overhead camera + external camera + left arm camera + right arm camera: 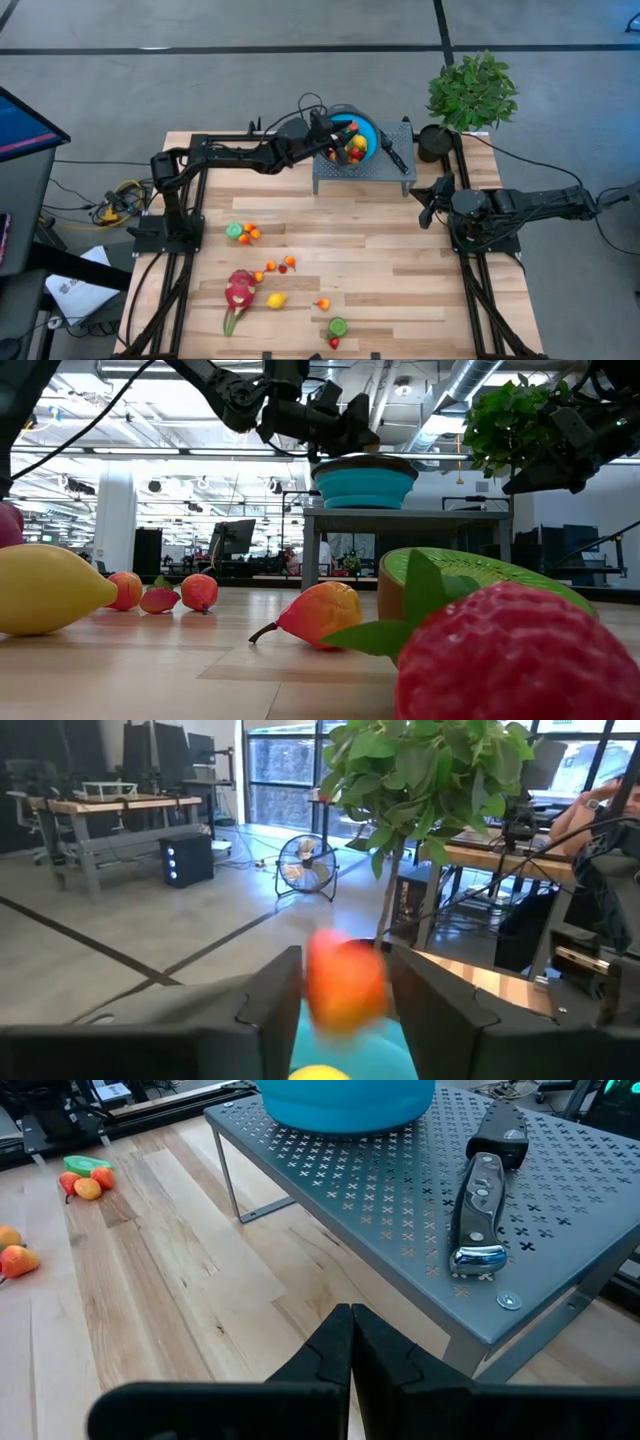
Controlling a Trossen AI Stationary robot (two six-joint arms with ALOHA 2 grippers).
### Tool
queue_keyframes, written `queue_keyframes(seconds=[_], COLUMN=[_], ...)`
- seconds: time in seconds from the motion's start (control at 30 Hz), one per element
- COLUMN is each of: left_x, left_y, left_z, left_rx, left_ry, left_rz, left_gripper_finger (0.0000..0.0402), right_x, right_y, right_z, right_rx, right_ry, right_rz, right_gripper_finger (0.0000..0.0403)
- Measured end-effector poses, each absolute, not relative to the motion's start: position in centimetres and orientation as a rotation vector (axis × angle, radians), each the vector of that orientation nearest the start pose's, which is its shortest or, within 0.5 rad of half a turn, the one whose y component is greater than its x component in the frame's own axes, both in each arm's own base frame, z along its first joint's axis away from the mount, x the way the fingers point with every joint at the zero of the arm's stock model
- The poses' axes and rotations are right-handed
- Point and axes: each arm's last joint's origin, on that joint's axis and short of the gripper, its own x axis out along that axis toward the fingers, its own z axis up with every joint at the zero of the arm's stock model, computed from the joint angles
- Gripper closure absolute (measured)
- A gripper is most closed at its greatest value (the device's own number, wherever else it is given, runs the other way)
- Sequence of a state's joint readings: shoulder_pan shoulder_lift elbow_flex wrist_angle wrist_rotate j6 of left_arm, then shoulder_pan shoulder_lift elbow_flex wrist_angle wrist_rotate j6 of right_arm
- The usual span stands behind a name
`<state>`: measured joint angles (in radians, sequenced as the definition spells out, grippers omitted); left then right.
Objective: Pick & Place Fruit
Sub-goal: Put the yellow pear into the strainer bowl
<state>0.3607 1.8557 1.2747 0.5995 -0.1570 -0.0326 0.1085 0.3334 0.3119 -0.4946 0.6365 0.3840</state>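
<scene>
Seen from above, a wooden counter [400, 260] carries a grey perforated rack [362, 172] at twelve o'clock; a blue bowl [362, 130] sits on the rack, already holding several small fruits [354, 148]. The left arm reaches from nine o'clock, stretched long and nearly level across the counter's far edge, its tool [340, 135] poised over the bowl's rim; in the left wrist view an orange fruit [344, 978] sits between the two dark fingers [268, 1005], blurred, with a sliver of gap on each side, so the tool looks partly open and the fruit seems to be slipping free rather than firmly held; a yellow fruit [318, 1072] shows in the bowl just beneath.

The step appears to be the release; it goes best with the tool centred over the bowl, not its rim, fingers parting wide enough that the fruit falls clear, then lifting straight up before swinging away.

The right arm waits at three o'clock, folded low, its tool [350, 1342] pinched shut on nothing, pointing toward the rack, where a black-handled knife [486, 1180] lies beside the bowl; a potted plant [470, 92] stands at one o'clock.

More fruit remains at seven o'clock: a dragon fruit [239, 291], a lemon [276, 300], a green piece [337, 326] and scattered orange ones [248, 234].
</scene>
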Motion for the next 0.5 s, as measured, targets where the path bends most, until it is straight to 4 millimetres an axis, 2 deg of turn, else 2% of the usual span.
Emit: queue_keyframes(seconds=[0.27,0.5], left_x=[39.90,39.94], left_y=[15.55,15.45], left_z=[27.44,27.46], left_rx=[-0.047,-0.064], left_ry=[-0.033,-0.039], left_rz=[0.522,0.522], left_gripper_finger=[0.0205,0.0234], right_x=[9.72,9.73], right_y=[-0.67,-0.66], right_z=[19.97,19.97], right_rx=[0.179,0.180], right_ry=[0.378,0.379], right_rz=[-0.599,-0.596], right_gripper_finger=[0.0403,0.0403])
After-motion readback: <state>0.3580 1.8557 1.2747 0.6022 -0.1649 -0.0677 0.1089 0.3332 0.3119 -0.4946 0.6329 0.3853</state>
